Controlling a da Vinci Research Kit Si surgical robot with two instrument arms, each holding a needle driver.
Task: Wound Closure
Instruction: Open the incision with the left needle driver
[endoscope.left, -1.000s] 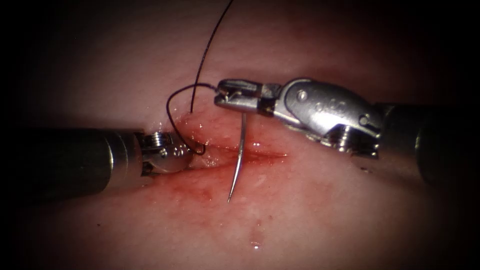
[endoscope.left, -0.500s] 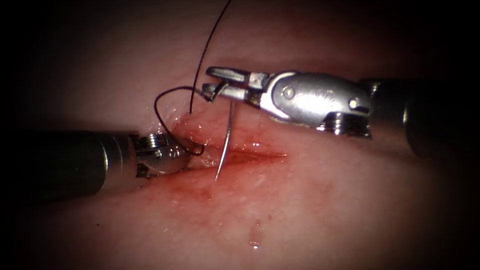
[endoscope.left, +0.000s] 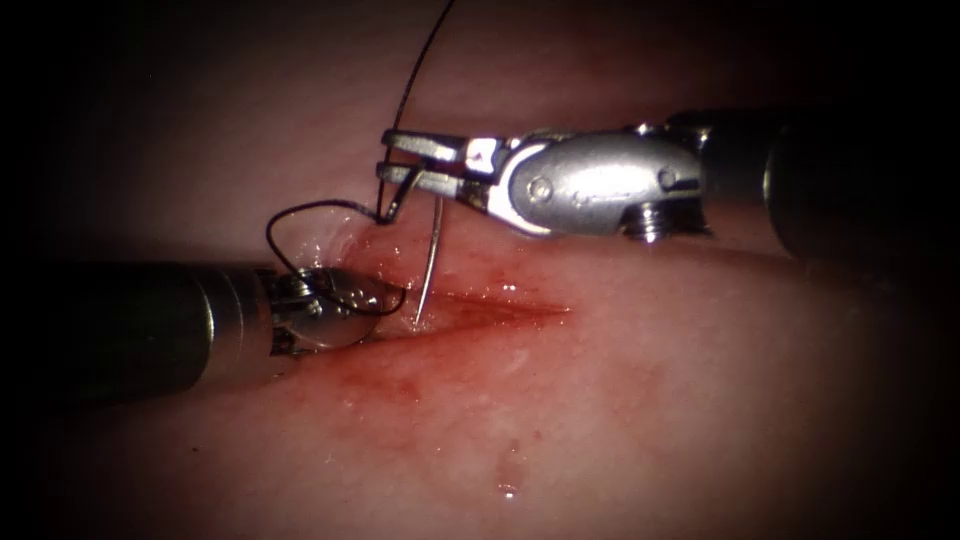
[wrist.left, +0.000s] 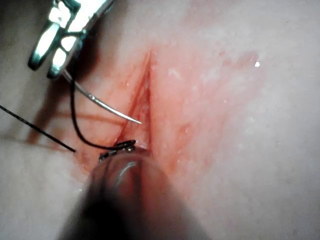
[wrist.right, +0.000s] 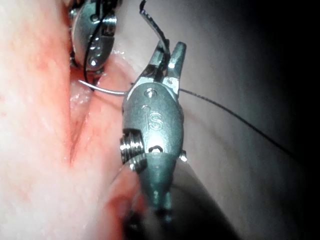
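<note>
Right tool (endoscope.left: 400, 165) comes in from 3 o'clock in the endoscope view and has the needle (endoscope.left: 430, 262) pinched near its thread end. The two jaws look a bit parted at the tips, but the needle sits clamped between them further back. From there the needle hangs down toward 6 o'clock, with its point over the cut (endoscope.left: 490, 312), right at the left end of it. Can't tell whether the point touches the tissue (endoscope.left: 620, 400), but most of the curve is clearly out in the open, so it's not buried.

Same grip shows up in the left wrist view, with the right tool (wrist.left: 47, 55) holding the needle (wrist.left: 107, 107) and its tip free, over the open cut (wrist.left: 142, 100).

Thread (endoscope.left: 310, 212) leaves the needle's back end, loops out toward 9 o'clock, then curls back to the left tool (endoscope.left: 375, 300). A second strand runs up to 12 o'clock and out of frame.

Left tool comes in from 9 o'clock and rests on the left end of the cut, with the thread draped across its head. Honestly can't tell what its jaws are doing, since the tips are tucked into the tissue.

There's red fluid (endoscope.left: 420, 375) smeared around the cut and down toward 6 o'clock.
</note>
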